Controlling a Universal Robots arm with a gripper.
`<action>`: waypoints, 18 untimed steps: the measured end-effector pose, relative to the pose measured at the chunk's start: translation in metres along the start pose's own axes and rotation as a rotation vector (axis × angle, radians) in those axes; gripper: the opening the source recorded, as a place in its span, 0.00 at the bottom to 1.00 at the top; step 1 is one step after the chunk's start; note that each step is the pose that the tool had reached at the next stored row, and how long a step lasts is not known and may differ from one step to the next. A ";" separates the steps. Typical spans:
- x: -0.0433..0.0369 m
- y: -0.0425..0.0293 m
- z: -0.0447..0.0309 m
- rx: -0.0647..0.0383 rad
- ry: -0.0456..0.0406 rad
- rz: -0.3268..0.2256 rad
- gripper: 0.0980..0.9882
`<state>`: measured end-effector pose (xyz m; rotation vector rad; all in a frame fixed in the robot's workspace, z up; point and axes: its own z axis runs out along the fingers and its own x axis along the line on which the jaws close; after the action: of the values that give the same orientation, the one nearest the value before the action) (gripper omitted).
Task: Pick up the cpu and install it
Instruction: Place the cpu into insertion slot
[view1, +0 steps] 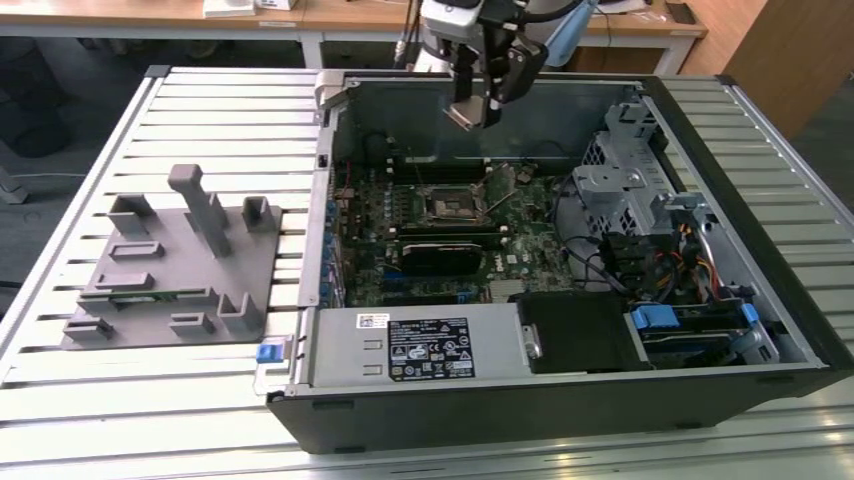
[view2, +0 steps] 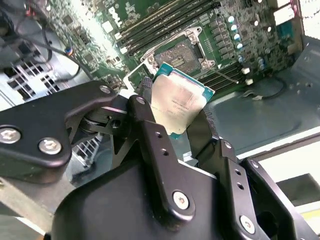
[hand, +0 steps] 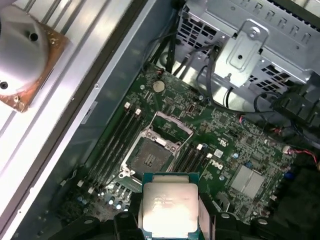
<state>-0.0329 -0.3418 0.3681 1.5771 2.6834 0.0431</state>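
The cpu (view2: 177, 102) is clamped between the fingers of the gripper (view2: 175, 112) by two opposite edges. Its silvery top is shown to both wrist views and its free edge sticks out past the fingertips. In the first wrist view, the cpu (hand: 167, 207) is likewise seen pinched in the gripper (hand: 167, 222).

In the exterior view, the gripper (view1: 477, 105) is placed at the upper centre of the frame, above the open computer case (view1: 534, 420) and near its back wall. The socket (view1: 454, 203) is found at frame centre, below the gripper in the picture, well apart from it and slightly to the exterior view's left.

The socket (hand: 150, 152) is judged open, with its bracket lifted. No contact between chip and socket is seen, so the cpu is not yet seated. The chip is near-square, so no clear long axis can be told.

The grey tray (view1: 174, 260) lies outside the case, in the left part of the frame.
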 end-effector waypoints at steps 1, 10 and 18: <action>0.0000 0.0000 0.0002 0.000 -0.0008 0.019 0.49; 0.0000 -0.0001 0.0022 0.002 -0.0071 0.183 0.49; 0.0001 -0.0002 0.0045 0.003 -0.0123 0.318 0.49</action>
<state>-0.0329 -0.3418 0.3636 1.9803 2.3961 0.0354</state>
